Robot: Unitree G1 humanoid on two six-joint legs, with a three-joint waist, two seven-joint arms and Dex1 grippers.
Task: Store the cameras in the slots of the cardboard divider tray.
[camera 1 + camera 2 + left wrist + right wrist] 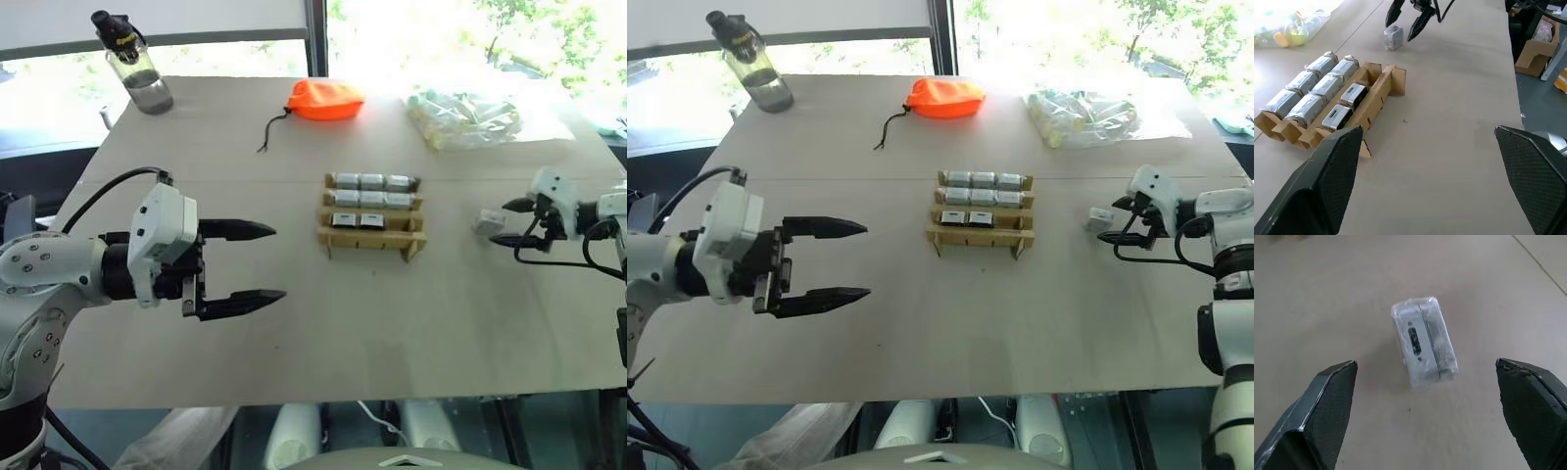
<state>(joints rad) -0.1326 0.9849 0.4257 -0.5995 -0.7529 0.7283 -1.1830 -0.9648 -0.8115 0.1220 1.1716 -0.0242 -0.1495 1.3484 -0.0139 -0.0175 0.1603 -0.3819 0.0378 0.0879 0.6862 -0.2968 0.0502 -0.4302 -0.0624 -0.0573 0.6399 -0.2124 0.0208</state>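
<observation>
The cardboard divider tray (370,236) stands at the table's middle with several cameras (371,181) in its far rows and two more (357,220) in the third row. A loose wrapped camera (487,221) lies on the table to the tray's right. My right gripper (517,222) is open just beside it, its fingers on either side and a little short of the camera (1424,347). My left gripper (257,262) is open and empty, hovering left of the tray and pointing toward it.
An orange drawstring pouch (323,99) and a clear bag of pale rolls (462,117) lie at the table's far side. A water bottle (137,67) stands at the far left corner. The table's near edge (343,397) runs below my arms.
</observation>
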